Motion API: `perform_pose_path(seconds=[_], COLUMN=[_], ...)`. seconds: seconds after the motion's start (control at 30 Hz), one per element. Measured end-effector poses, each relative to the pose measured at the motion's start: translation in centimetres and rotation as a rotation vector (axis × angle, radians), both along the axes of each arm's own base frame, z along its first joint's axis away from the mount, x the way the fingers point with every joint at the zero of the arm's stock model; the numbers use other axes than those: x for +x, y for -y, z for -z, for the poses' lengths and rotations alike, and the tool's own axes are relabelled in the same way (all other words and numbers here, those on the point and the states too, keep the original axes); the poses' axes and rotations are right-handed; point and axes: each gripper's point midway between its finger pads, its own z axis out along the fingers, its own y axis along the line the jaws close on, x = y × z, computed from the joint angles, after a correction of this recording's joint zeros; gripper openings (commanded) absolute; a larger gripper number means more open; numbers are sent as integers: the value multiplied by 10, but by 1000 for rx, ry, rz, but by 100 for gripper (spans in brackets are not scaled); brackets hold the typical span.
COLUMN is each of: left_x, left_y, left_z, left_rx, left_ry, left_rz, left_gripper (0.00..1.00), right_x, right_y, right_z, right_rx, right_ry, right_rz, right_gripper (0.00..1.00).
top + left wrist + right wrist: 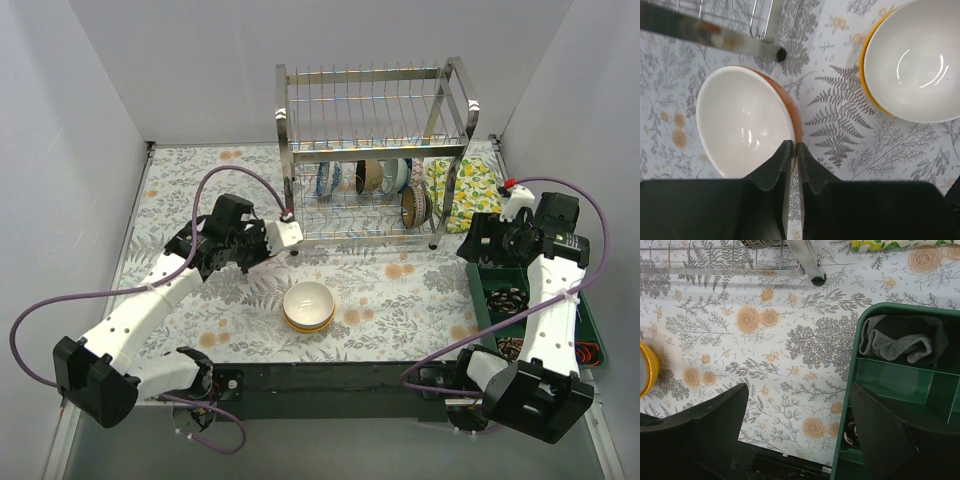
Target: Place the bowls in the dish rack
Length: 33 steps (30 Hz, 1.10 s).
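Note:
My left gripper (793,147) is shut on the rim of an orange bowl (745,120) with a white inside. It holds the bowl close to the left front foot of the steel dish rack (370,150). In the top view this gripper (268,238) is just left of that foot. A yellow-rimmed bowl (309,305) with a white inside sits on the mat in front of the rack, and it shows in the left wrist view too (912,60). Several bowls (380,178) stand in the rack's lower tier. My right gripper (797,410) is open and holds nothing, over the mat beside the green tray.
A green compartment tray (500,275) lies at the right edge, with a grey cloth (902,342) in one compartment and small dark items in others. A lemon-print cloth (468,190) lies right of the rack. White walls enclose the floral mat (400,290).

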Motion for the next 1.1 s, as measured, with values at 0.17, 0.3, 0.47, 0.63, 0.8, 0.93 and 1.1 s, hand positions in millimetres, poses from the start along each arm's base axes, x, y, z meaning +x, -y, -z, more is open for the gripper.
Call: perform_pose_path(seconds=[0.17, 0.3, 0.47, 0.63, 0.8, 0.93, 1.1], left_x=[7, 1, 10, 13, 12, 17, 20], left_y=[-35, -44, -41, -42, -49, -49, -49], left_z=[51, 93, 105, 118, 133, 135, 137], left_rx=[75, 118, 108, 108, 140, 147, 150], left_ry=[-58, -128, -109, -87, -89, -77, -70], left_rz=[-92, -115, -127, -130, -148, -157, -161], left_gripper=[0, 0, 3, 18, 20, 11, 0], right_x=[1, 3, 8, 8, 8, 8, 8], right_y=[1, 3, 6, 7, 7, 7, 7], right_z=[3, 2, -5, -5, -5, -5, -5], right_rx=[5, 0, -17, -23, -23, -23, -22], right_ry=[-16, -18, 1, 0, 0, 0, -2], right_rz=[1, 6, 12, 16, 16, 16, 16], right_gripper=[89, 89, 89, 89, 89, 89, 89])
